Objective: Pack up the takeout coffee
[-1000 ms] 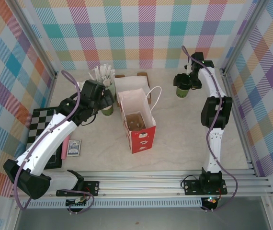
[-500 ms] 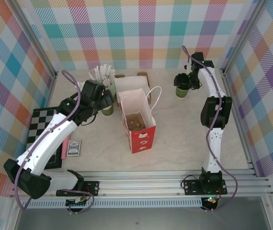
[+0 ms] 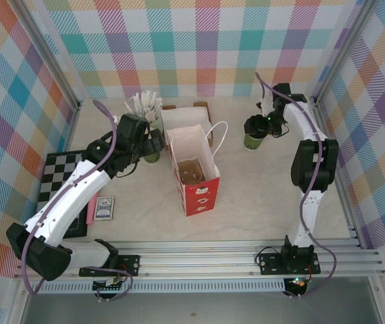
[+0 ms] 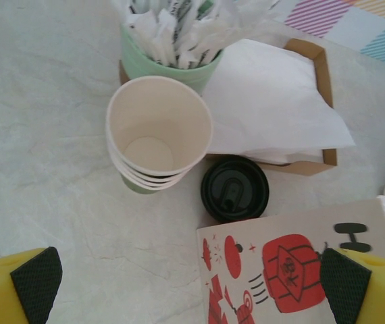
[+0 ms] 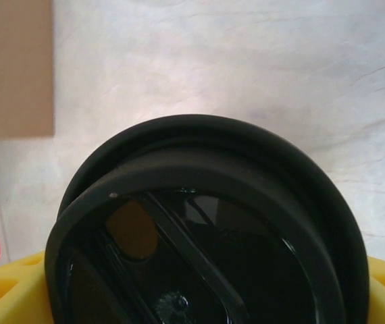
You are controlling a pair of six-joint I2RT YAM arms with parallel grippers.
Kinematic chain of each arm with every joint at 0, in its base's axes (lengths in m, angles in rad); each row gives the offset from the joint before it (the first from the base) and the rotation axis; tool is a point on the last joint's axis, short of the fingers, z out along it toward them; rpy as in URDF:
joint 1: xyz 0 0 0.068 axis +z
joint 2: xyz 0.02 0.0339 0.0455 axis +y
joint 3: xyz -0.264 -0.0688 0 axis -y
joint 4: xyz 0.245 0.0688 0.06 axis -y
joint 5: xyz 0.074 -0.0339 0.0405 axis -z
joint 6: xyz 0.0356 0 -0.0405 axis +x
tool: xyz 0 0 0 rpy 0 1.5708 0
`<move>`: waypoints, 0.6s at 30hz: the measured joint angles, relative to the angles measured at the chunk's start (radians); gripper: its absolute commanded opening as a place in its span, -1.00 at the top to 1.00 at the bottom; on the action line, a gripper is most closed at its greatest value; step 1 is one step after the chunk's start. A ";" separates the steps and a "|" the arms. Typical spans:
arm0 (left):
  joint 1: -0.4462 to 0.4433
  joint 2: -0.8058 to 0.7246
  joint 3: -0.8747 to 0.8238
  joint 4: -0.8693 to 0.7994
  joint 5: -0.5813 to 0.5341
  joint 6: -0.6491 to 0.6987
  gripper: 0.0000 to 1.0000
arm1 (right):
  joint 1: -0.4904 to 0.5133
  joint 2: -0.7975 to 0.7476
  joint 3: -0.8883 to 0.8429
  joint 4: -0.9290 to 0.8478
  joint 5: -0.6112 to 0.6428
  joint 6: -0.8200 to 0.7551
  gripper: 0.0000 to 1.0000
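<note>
So the right gripper (image 3: 254,127) is out at the far right of the tabletop (image 3: 260,196), and the coffee (image 3: 250,141) is right in it, well apart from the bag (image 3: 199,192). From the right wrist view the black lid (image 5: 206,250) sits square between the yellow fingers (image 5: 0,287), with no gap showing on either side, so the jaws look like they're pinching the cup just under the lid. From above you can see the green side of the cup poking out below the gripper, leaning a bit. Can't tell whether its base is touching the tabletop or not. The left gripper (image 3: 150,143) hangs over the far left area with its jaws spread wide, holding nothing; both black pads (image 4: 36,280) sit at the bottom corners of its wrist view. Below it there's a stack of cups (image 4: 159,131), open and cream inside, and a spare lid (image 4: 234,189) lying flat just beside the stack and right at the bag's edge. Behind those is a mint pot (image 4: 179,64) stuffed with white wrapped sticks, plus a brown tray (image 4: 319,81) with a napkin (image 4: 267,108) in it. The bag stands upright and open mid-tabletop, white with red print, something brown (image 3: 192,170) down at the bottom. A checkerboard (image 3: 56,177) and a card box (image 3: 105,208) sit off to the left.
</note>
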 measured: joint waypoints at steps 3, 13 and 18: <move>0.007 -0.004 0.000 0.017 0.015 0.025 -1.00 | 0.001 -0.071 -0.100 0.009 -0.042 -0.066 -0.65; 0.019 -0.004 0.000 0.033 0.023 0.042 -1.00 | 0.073 -0.187 -0.294 0.007 -0.099 -0.270 -0.65; 0.019 -0.004 0.000 0.033 0.023 0.042 -1.00 | 0.123 -0.187 -0.295 -0.010 -0.099 -0.339 -0.67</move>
